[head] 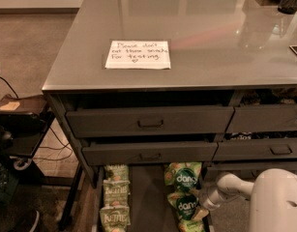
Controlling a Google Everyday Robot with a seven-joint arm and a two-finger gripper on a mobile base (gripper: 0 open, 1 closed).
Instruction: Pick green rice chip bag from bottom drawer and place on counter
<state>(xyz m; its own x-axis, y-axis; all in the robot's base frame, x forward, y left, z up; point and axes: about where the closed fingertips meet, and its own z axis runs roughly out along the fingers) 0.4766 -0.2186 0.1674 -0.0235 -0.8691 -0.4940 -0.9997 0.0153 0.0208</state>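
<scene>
The bottom drawer (146, 197) stands pulled out under the cabinet, its dark floor bare down the middle. Along its right side lies a column of bright-green crinkly pouches, each with a dark green round badge reading "dang" in white. The green rice chip bag (185, 207) is the 2nd of these from the back, lying flat with its badge facing up, overlapped by its neighbours. The gripper (202, 205) sits low in the drawer at this bag's right edge, on the end of the white arm (230, 186). Whether it is spread or closed I cannot tell. On the drawer's left side lie 3 paler green bags (115, 193). Above, the glossy grey counter (211, 37) carries a white handwritten note (138, 55).
</scene>
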